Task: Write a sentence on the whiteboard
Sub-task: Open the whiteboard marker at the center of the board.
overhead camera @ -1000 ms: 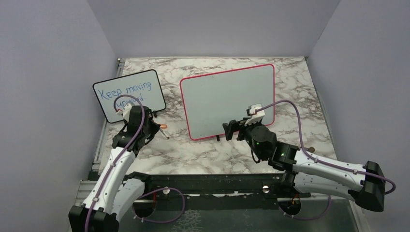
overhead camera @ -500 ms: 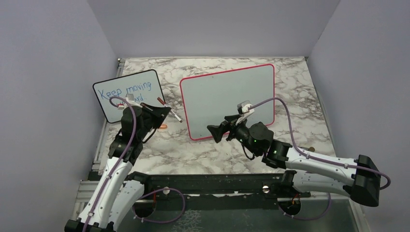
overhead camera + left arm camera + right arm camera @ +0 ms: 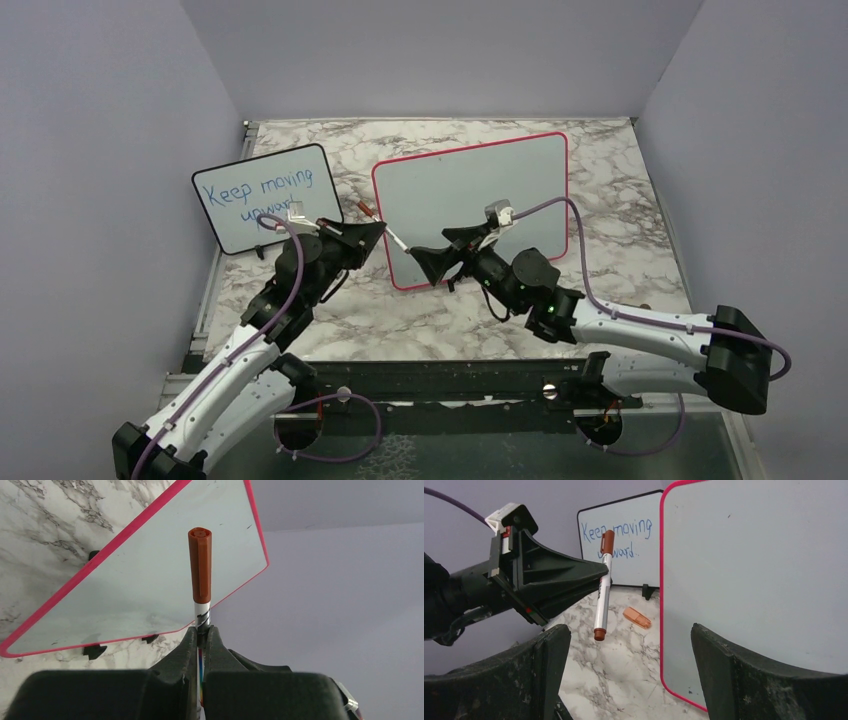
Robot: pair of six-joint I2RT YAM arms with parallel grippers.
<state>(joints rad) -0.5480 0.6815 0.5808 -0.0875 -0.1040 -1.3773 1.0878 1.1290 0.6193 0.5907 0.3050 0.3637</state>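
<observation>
Top external view: the whiteboard (image 3: 470, 200) is being propped on its small black feet at the middle of the marble table (image 3: 620, 200), tilted back, with both arms reaching toward its left part. A marker (image 3: 400, 240) is being clamped crosswise in the closed jaws of the left gripper (image 3: 378, 228), just off the board's left edge and apart from it. The right gripper (image 3: 433, 257) is being held with its jaws spread wide, high above the table in front of the board's left part and near the marker's lower end; whether it is touching the frame cannot be told. In the left wrist view the marker's brown cap (image 3: 200, 562) is being seen against the board's pale face. In the right wrist view the board's left edge is being framed between the parted fingers (image 3: 549, 660), with a small orange piece (image 3: 636, 616) lying on the table beside it and the smaller black-framed board (image 3: 624, 540) standing behind.
</observation>
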